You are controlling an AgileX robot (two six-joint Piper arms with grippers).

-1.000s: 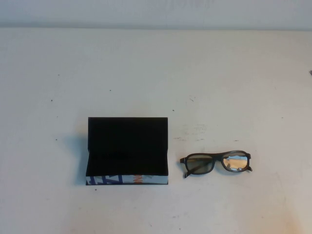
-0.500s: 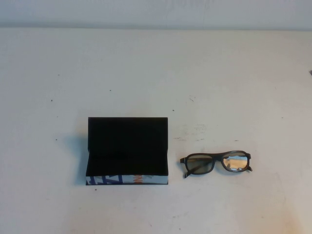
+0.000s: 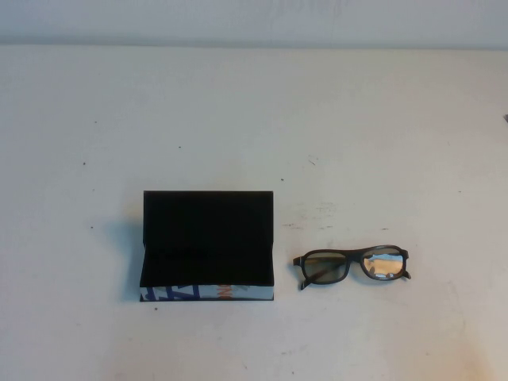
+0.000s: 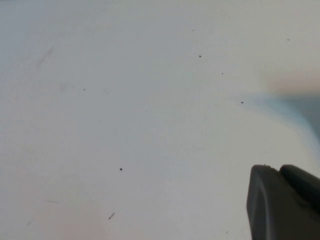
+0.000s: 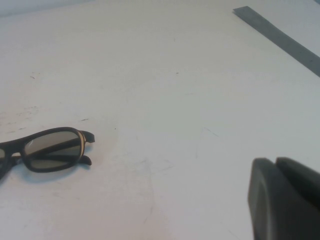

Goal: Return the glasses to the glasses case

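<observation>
nothing done yet: glasses (image 3: 351,266) lie on table (image 3: 254,119), right of open glasses case (image 3: 207,244), apart; our right gripper (image 5: 285,200) shut, empty, parked near glasses; left gripper (image 4: 282,202) parked, opening unclear; pick and place remain

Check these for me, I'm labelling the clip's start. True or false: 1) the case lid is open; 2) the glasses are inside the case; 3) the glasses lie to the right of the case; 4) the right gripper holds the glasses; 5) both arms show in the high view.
1) True: the case stands open.
2) False: the glasses lie on the table, apart from it.
3) True.
4) False: the right gripper is shut on nothing, away from them.
5) False: neither shows; the left gripper appears only in its wrist view.
</observation>
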